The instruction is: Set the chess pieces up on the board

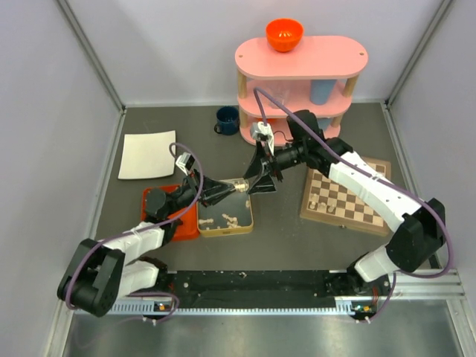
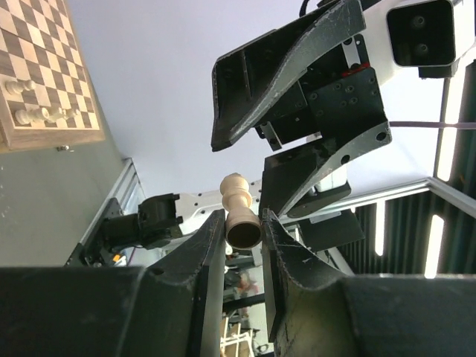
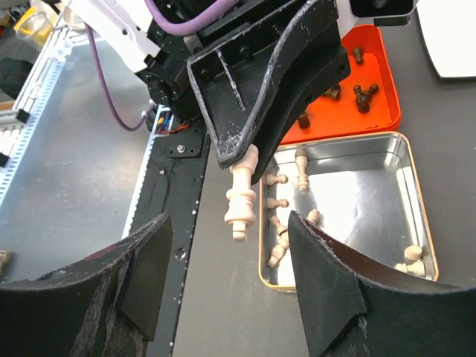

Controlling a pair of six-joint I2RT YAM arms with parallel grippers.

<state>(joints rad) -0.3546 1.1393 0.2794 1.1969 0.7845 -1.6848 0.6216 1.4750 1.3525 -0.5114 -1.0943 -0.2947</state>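
My left gripper (image 1: 229, 190) is shut on the base of a pale cream chess piece (image 1: 239, 187) and holds it out in the air above the silver tin (image 1: 204, 230). In the left wrist view the piece (image 2: 238, 199) sits pinched between my fingertips (image 2: 213, 224). My right gripper (image 1: 260, 181) is open, its jaws on either side of the piece's head without touching it (image 3: 241, 201). The board (image 1: 372, 216) lies to the right with a few cream pieces (image 1: 315, 201) near its left edge. More cream pieces (image 3: 278, 245) lie in the tin. Dark pieces (image 3: 361, 95) lie in the orange tray (image 3: 379, 123).
A pink three-tier shelf (image 1: 300, 56) stands at the back with an orange bowl (image 1: 284, 33) on top. A dark blue mug (image 1: 226, 120) stands left of the shelf. A white square sheet (image 1: 146, 154) lies at the left. The orange tray (image 1: 158, 197) touches the tin's left side.
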